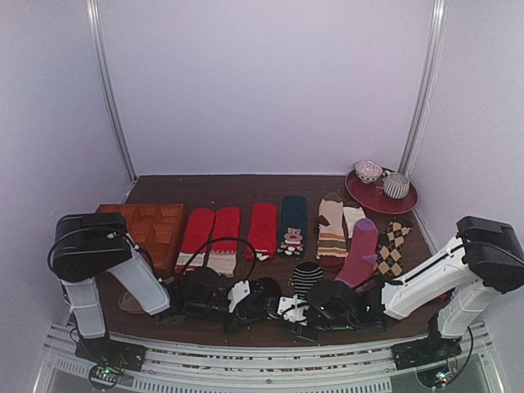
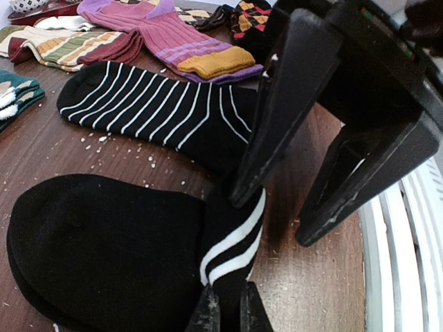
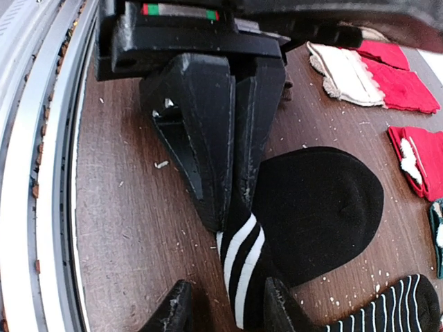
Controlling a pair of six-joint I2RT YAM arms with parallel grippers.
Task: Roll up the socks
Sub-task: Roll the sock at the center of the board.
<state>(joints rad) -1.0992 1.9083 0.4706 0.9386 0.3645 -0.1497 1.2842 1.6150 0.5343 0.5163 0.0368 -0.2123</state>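
The mostly black sock point(image 2: 97, 249) lies flat near the table's front edge, and its white-banded cuff point(image 3: 242, 256) is pulled up off the wood. My left gripper point(image 2: 230, 294) is shut on that cuff; in the right wrist view the left gripper point(image 3: 232, 204) comes in from above. My right gripper point(image 3: 227, 289) faces it, open, with one finger on each side of the same cuff. One right finger point(image 3: 280, 308) is against the cuff's edge and the other stands apart. The thinly striped sock point(image 2: 152, 104) lies just to the right of the mostly black one, flat and untouched.
A purple sock point(image 2: 180, 41) with a mustard cuff lies to the right of the striped one. Further back is a row of red socks point(image 1: 211, 233), a dark green sock point(image 1: 293, 223) and patterned ones. A wooden tray point(image 1: 151, 229) sits left, a red plate point(image 1: 405, 201) back right. The metal rail point(image 3: 41, 173) runs along the near edge.
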